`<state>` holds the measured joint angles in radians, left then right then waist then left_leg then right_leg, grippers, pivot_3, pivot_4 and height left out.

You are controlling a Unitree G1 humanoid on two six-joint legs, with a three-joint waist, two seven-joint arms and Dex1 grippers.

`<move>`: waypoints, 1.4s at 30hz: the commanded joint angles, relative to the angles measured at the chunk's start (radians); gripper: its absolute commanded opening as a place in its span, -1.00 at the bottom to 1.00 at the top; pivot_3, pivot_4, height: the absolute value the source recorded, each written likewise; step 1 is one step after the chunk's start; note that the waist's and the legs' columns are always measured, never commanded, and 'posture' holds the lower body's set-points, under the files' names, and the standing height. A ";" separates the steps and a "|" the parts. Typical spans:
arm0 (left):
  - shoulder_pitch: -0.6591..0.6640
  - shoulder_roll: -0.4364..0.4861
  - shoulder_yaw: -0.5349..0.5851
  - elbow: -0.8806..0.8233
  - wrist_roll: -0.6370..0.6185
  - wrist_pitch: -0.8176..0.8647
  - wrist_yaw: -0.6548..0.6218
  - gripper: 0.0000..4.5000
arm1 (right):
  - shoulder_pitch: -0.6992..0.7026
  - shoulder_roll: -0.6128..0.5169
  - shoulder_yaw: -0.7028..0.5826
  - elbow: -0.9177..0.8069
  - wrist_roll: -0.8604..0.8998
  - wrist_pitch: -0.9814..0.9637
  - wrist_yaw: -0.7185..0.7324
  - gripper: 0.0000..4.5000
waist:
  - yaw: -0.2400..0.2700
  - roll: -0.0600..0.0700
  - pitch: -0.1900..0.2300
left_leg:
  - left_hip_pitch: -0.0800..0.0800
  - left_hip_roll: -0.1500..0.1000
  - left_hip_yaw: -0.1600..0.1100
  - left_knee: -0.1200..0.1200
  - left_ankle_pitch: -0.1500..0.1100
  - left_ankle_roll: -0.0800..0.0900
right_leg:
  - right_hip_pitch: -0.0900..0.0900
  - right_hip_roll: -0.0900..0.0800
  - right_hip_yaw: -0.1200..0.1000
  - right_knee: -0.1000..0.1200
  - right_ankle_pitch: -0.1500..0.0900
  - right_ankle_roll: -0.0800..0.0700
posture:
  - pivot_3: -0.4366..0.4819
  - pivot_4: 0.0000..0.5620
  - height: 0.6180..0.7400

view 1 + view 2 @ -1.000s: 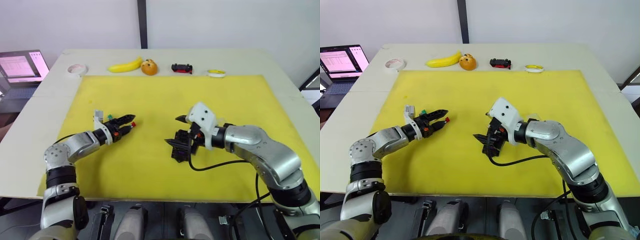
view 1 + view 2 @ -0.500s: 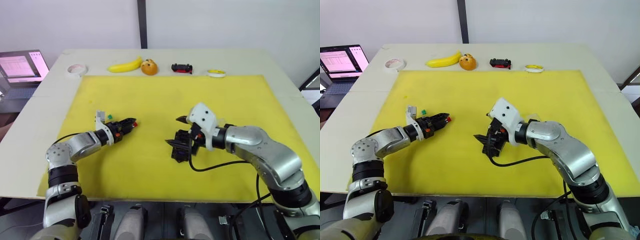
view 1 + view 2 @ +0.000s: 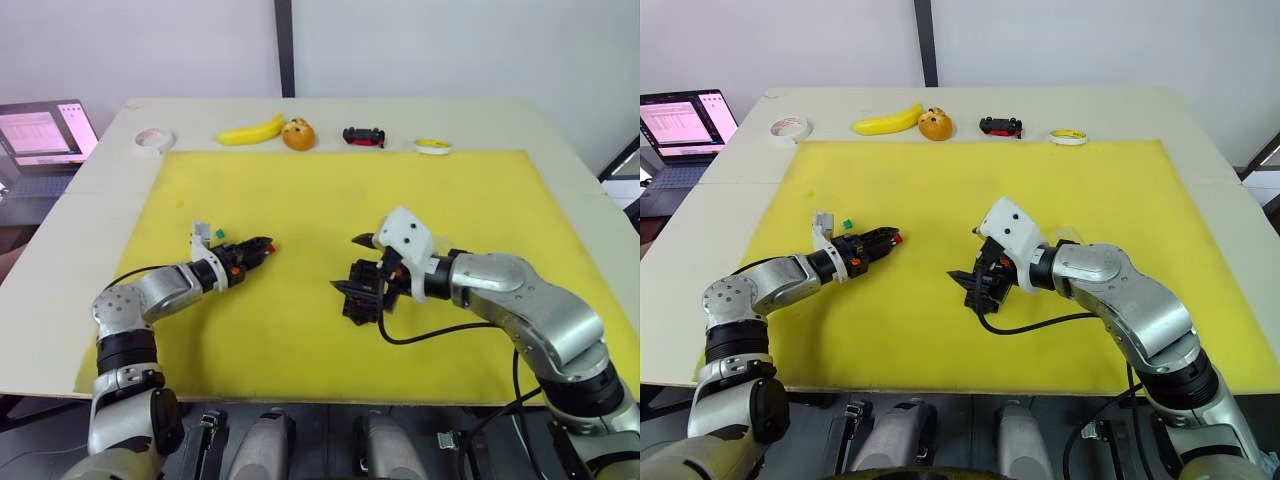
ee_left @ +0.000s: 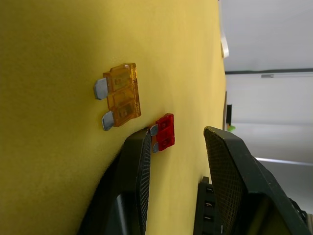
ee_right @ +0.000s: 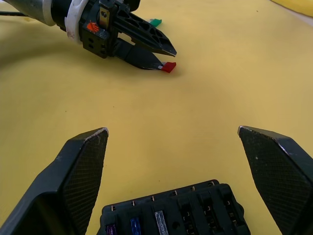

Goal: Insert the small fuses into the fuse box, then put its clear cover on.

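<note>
The black fuse box [image 3: 362, 300] lies on the yellow mat [image 3: 330, 190], with purple, blue and grey small fuses seated in its slots [image 5: 132, 225]. My right gripper [image 3: 347, 263] hovers over it, open wide, with nothing between its fingers. A red fuse [image 4: 165, 132] lies at the tip of one finger [image 4: 139, 161] of my left gripper [image 3: 266, 243], which is narrowly open. Beside the red one lies an amber-orange fuse [image 4: 120, 95]. A teal fuse [image 3: 219, 234] rests behind the left wrist. The clear cover is hidden.
Along the table's far edge stand a white tape roll [image 3: 154, 139], a banana [image 3: 252, 130], an orange [image 3: 298, 135], a small black-and-red toy car [image 3: 363, 136] and a yellow-white roll [image 3: 433, 146]. A laptop [image 3: 40, 130] sits far left.
My left gripper's fingers have narrowed and edged up to the red fuse. The right arm and the fuse box have stayed put.
</note>
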<state>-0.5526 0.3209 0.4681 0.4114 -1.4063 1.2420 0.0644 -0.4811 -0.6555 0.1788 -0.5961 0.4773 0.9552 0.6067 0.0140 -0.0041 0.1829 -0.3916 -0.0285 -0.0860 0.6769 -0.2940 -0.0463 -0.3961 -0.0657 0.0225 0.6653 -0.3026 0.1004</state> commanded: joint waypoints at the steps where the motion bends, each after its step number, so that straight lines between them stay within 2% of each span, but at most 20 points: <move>1: 0.020 -0.024 -0.018 0.038 0.034 0.037 0.000 -0.19 | -0.015 -0.010 -0.033 -0.032 0.006 -0.003 0.004 1.00 | 0.000 0.000 0.000 | 0.000 0.000 0.000 0.000 0.000 0.000 | 0.000 0.000 0.000 0.000 0.000 0.000 | -0.05 -0.47 1.00; 4: 0.018 -0.028 -0.012 0.038 0.041 0.040 -0.003 -0.19 | -0.013 -0.012 -0.034 -0.033 0.007 -0.002 0.005 1.00 | 0.000 0.000 0.000 | 0.000 0.000 0.000 0.000 0.000 0.000 | 0.000 0.000 0.000 0.000 0.000 0.000 | -0.05 -0.47 1.00; 5: 0.018 -0.030 -0.009 0.037 0.044 0.042 -0.003 -0.43 | -0.013 -0.012 -0.035 -0.034 0.007 -0.001 0.004 1.00 | 0.000 0.000 0.000 | 0.000 0.000 0.000 0.000 0.000 0.000 | 0.000 0.000 0.000 0.000 0.000 0.000 | -0.05 -0.47 1.00; 6: 0.016 -0.032 -0.006 0.037 0.048 0.043 -0.004 -0.54 | -0.013 -0.012 -0.035 -0.032 0.008 -0.002 0.005 1.00 | -0.001 0.000 0.000 | 0.000 0.000 0.000 0.000 0.000 0.000 | 0.000 0.000 0.000 0.000 0.000 0.000 | -0.05 -0.47 1.00; 8: 0.017 -0.034 -0.002 0.032 0.053 0.048 -0.004 -0.95 | -0.014 -0.012 -0.036 -0.032 0.008 -0.002 0.006 1.00 | -0.001 0.000 0.000 | 0.000 0.000 0.000 0.000 0.000 0.000 | 0.000 0.000 0.000 0.000 0.000 0.000 | -0.05 -0.47 1.00; 9: 0.018 -0.035 0.000 0.028 0.053 0.051 -0.003 -0.98 | -0.014 -0.012 -0.036 -0.032 0.009 -0.002 0.005 1.00 | -0.001 0.001 0.000 | 0.000 0.000 0.000 0.000 0.000 0.000 | 0.000 0.000 0.000 0.000 0.000 0.000 | -0.05 -0.47 1.00; 21: 0.007 -0.043 0.038 -0.050 0.004 0.084 0.038 -0.98 | -0.017 0.003 -0.055 -0.026 0.026 0.008 0.003 1.00 | -0.002 0.001 0.000 | 0.000 0.000 0.000 -0.002 0.000 0.000 | -0.001 0.000 0.000 0.000 0.000 0.000 | -0.05 -0.47 1.00; 24: -0.008 -0.016 0.044 -0.124 -0.089 0.132 0.040 -0.98 | -0.016 0.044 -0.108 -0.027 0.089 0.051 -0.013 1.00 | -0.003 -0.001 0.001 | 0.000 0.001 0.000 -0.003 0.000 0.000 | -0.002 0.000 0.000 -0.001 0.000 0.000 | -0.05 -0.47 1.00; 28: -0.010 0.047 0.015 -0.231 -0.266 0.182 0.019 -0.98 | -0.013 0.164 -0.217 -0.023 0.239 0.145 -0.066 1.00 | -0.005 -0.007 0.003 | -0.001 0.001 0.001 -0.010 0.002 -0.004 | -0.006 0.000 0.001 -0.001 0.000 0.000 | -0.05 -0.47 1.00; 31: -0.010 0.114 -0.042 -0.303 -0.453 0.149 0.015 -0.98 | -0.030 0.305 -0.345 0.013 0.400 0.229 -0.176 1.00 | -0.010 -0.007 0.003 | -0.002 0.005 0.000 -0.012 0.004 -0.006 | -0.010 0.001 0.002 0.000 0.000 -0.001 | -0.05 -0.47 1.00; 34: -0.003 0.156 -0.098 -0.357 -0.550 0.088 0.015 -0.98 | -0.043 0.383 -0.414 0.029 0.512 0.280 -0.267 1.00 | -0.019 -0.006 0.003 | -0.002 0.005 0.001 -0.014 0.004 -0.008 | -0.011 0.001 0.003 0.000 0.001 -0.002 | -0.05 -0.47 1.00; 38: -0.006 0.148 -0.117 -0.405 -0.566 0.025 -0.031 -0.98 | -0.060 0.467 -0.479 0.059 0.671 0.307 -0.418 1.00 | -0.027 -0.006 0.003 | -0.002 0.005 0.001 -0.014 0.004 -0.006 | -0.011 0.001 0.003 0.000 0.002 -0.003 | -0.05 -0.47 1.00; 42: 0.003 0.146 -0.147 -0.435 -0.566 -0.012 -0.058 -0.98 | -0.069 0.492 -0.499 0.087 0.836 0.281 -0.560 1.00 | -0.029 -0.006 0.003 | -0.002 0.005 0.001 -0.014 0.003 -0.005 | -0.011 0.002 0.003 0.000 0.001 -0.003 | -0.05 -0.47 1.00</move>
<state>-0.5508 0.4644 0.3253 0.0149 -1.9473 1.2546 0.0278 -0.5291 -0.1716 -0.3033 -0.5016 1.2164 1.2592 0.1057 -0.0149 -0.0104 0.1861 -0.3935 -0.0230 -0.0843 0.6631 -0.2909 -0.0509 -0.4070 -0.0635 0.0254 0.6652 -0.3011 0.0973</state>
